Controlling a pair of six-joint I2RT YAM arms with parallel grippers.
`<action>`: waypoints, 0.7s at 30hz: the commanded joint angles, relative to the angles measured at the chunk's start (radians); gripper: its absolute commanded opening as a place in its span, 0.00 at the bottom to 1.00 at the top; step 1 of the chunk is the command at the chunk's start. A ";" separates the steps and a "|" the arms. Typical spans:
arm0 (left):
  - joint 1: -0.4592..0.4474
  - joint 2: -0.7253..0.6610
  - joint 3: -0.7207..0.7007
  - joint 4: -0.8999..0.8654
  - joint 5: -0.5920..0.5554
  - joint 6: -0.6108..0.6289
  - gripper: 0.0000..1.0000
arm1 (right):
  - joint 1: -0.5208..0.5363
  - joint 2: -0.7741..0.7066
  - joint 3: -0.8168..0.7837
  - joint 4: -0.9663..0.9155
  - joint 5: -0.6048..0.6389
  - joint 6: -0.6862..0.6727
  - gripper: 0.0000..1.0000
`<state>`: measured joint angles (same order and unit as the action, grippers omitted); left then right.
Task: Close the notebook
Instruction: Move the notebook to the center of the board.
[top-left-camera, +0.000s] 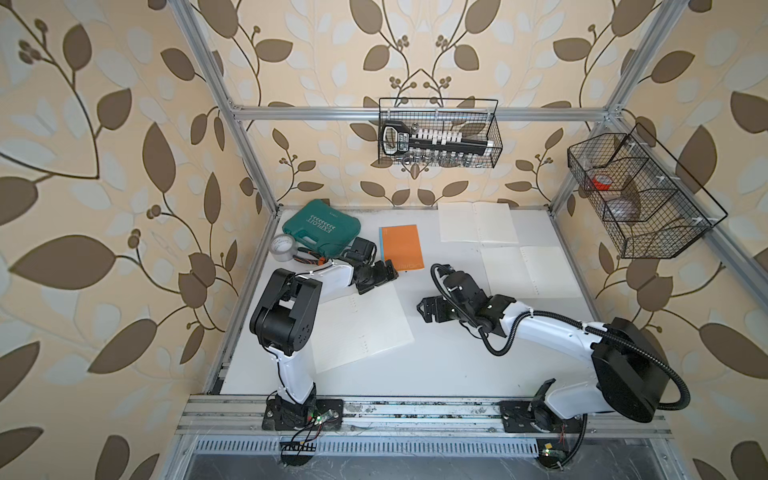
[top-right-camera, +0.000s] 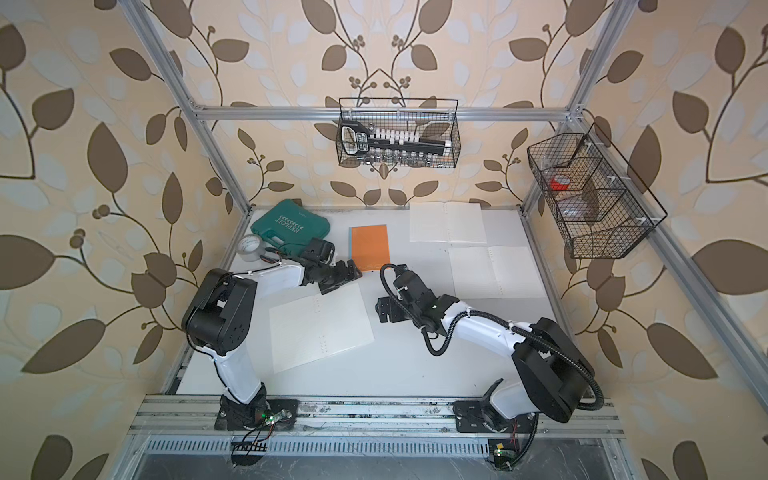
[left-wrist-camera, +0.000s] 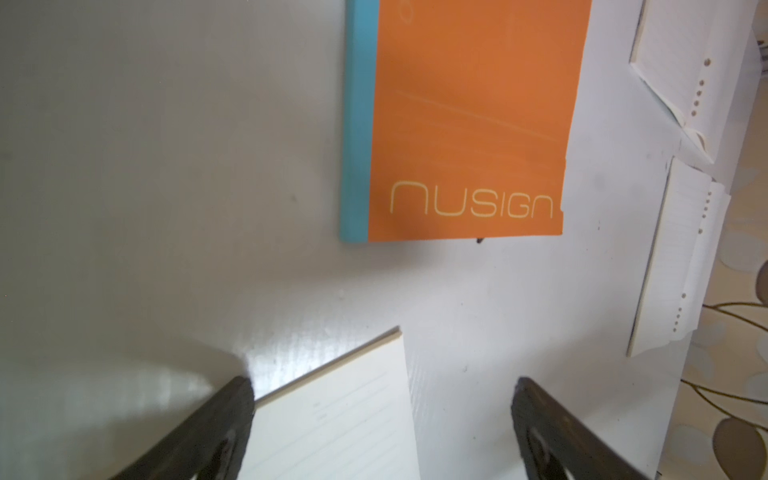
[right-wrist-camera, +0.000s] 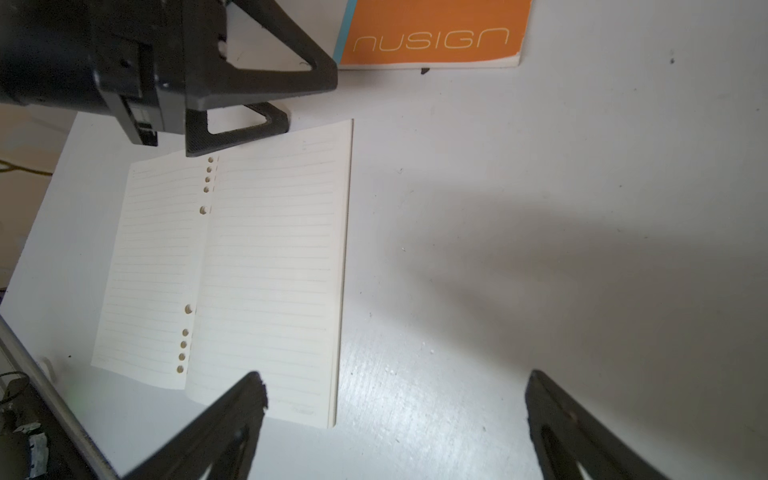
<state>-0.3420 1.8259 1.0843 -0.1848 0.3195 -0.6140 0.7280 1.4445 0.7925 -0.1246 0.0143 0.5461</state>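
Notebook (left-wrist-camera: 465, 124) lies shut, orange cover up, just ahead of left gripper (left-wrist-camera: 380, 386). Closing the open lined pad still remains. Both jaw pairs wide open, empty. Right gripper (right-wrist-camera: 395, 382) well short of notebook. Open lined pad (right-wrist-camera: 249, 270) under left jaws, beside right jaws. Far pads (top-left-camera: 478, 222), case (top-left-camera: 322, 226), tape (top-left-camera: 284, 248) well clear; nothing blocks.

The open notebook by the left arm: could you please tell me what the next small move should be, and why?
Probably ease the right gripper to the free page edge of the open notebook, to lift it over. It lies flat; both grippers are open and empty, and the left gripper is at its far end, near the right corner.
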 joint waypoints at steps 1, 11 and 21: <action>-0.008 -0.072 -0.033 -0.107 0.014 -0.025 0.99 | -0.004 0.011 -0.014 0.017 -0.010 0.014 0.97; 0.071 -0.392 -0.129 -0.409 -0.345 -0.121 0.99 | -0.010 -0.039 -0.038 0.007 0.012 0.017 1.00; 0.420 -0.552 -0.286 -0.497 -0.389 -0.217 0.99 | -0.013 -0.057 -0.059 0.039 -0.009 0.020 0.99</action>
<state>0.0326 1.2781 0.8188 -0.6376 -0.0391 -0.7967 0.7204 1.4132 0.7589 -0.1005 0.0143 0.5579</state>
